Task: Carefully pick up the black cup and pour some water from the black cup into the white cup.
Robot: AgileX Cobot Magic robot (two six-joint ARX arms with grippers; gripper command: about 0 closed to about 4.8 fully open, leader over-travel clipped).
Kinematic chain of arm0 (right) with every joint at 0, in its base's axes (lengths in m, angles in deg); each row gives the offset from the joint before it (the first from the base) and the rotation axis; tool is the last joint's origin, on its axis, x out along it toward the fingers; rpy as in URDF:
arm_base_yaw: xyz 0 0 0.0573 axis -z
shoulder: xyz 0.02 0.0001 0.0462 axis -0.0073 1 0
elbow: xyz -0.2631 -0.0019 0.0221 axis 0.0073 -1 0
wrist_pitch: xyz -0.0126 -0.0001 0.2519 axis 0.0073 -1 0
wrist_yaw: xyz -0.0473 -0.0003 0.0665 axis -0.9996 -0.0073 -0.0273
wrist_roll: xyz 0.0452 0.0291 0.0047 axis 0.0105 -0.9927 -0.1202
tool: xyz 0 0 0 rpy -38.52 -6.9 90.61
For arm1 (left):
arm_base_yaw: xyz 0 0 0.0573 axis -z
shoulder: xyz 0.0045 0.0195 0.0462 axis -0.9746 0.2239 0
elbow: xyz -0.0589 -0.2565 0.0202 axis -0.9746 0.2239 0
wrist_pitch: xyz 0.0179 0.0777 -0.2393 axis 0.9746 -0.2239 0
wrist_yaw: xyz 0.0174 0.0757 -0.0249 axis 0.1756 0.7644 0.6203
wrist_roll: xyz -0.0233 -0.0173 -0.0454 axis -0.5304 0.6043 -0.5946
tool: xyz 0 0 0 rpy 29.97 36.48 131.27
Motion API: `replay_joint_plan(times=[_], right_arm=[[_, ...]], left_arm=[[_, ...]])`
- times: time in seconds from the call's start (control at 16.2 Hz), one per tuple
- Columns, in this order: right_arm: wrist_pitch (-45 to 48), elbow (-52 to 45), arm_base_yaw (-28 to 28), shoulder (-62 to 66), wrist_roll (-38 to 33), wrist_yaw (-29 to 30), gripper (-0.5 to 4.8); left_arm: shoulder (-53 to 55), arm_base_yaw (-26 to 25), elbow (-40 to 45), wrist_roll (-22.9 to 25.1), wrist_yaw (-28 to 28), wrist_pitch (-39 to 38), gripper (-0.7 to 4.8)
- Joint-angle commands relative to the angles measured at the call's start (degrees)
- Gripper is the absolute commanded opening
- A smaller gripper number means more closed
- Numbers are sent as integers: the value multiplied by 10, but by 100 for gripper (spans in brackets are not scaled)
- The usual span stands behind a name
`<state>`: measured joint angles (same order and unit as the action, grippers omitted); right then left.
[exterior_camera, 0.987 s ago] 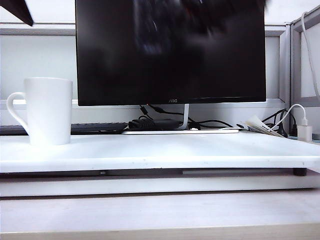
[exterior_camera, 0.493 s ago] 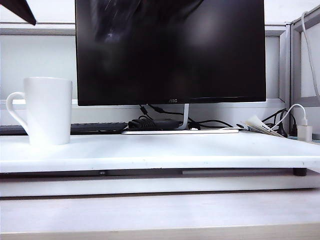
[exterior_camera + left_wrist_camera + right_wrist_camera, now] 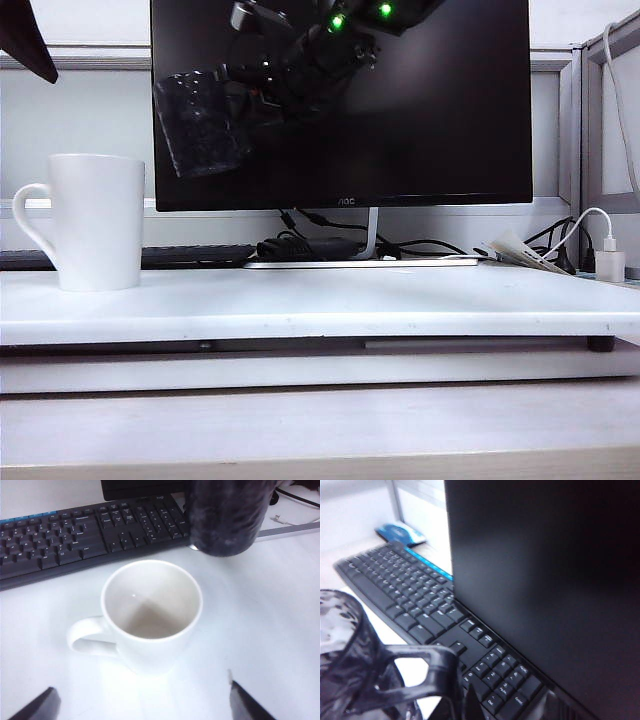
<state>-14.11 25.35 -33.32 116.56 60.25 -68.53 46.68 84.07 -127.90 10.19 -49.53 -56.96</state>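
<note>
Black cup (image 3: 200, 122) now up in front of monitor (image 3: 450, 110), carried in by my right gripper (image 3: 427, 680), clamped on its handle (blur only earlier). White cup (image 3: 98, 222) unmoved on table (image 3: 400, 300), below-left. My left gripper (image 3: 142, 700) spread wide, empty, above mug. Pour next, I judge.

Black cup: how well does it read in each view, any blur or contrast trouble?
Exterior view: the black cup, held up by the right gripper, barely separates from the dark monitor. Left wrist view: the cup is soft and cropped beyond the sharp white cup; left gripper open. Right wrist view: cup blurred, close.
</note>
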Motion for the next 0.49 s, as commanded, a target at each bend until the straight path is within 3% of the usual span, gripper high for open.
replay_joint_plan(times=[0.06, 0.49], right_arm=[[29, 19, -11, -9, 42, 0, -6], [-1, 25, -48, -10, 195, -35, -6]], left_arm=[[-1, 0, 0, 14, 7, 5, 479], [-1, -1, 0, 26, 39, -3, 479]])
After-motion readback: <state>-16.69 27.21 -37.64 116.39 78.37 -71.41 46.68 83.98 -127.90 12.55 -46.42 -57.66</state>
